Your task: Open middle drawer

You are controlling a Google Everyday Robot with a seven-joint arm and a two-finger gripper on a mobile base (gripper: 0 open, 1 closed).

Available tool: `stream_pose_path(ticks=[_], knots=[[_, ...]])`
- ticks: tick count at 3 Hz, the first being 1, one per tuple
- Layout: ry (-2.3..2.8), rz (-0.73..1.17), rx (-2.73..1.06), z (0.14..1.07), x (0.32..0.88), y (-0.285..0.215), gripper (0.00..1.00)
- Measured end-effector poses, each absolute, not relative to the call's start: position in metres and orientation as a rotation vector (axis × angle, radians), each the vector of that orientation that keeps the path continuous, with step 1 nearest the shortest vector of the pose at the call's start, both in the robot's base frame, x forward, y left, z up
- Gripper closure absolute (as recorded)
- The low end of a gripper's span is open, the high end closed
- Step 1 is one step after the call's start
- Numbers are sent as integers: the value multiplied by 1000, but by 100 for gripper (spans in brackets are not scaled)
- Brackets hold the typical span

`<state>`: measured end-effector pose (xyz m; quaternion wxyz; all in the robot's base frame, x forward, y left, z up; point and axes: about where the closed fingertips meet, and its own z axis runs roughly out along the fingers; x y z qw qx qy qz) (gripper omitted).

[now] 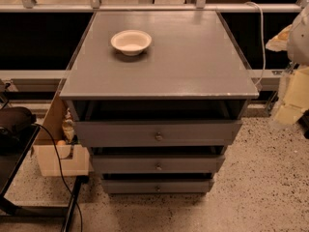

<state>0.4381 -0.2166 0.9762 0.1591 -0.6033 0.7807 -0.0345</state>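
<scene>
A grey cabinet [159,57] with three drawers stands in the middle of the camera view. The middle drawer [125,164] is the second grey front, with a small round metal knob [158,166] at its centre. It is set apart by dark gaps from the drawers above and below it. The top drawer [116,133] and the lowest drawer [130,186] look the same. My gripper [293,98] is a blurred pale shape at the right edge, to the right of the cabinet and well apart from the knob.
A white bowl [131,41] sits on the cabinet top. A cardboard box [55,156] stands on the floor at the left, beside a black stand [14,153] with a cable. A railing [145,7] runs behind. Speckled floor [260,187] lies in front.
</scene>
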Motion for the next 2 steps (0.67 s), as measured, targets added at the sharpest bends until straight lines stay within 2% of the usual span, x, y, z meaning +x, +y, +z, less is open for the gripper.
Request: stream_pose_path(ticks=[2], knots=[[2233,-72,-1709,967,435,-216,0]])
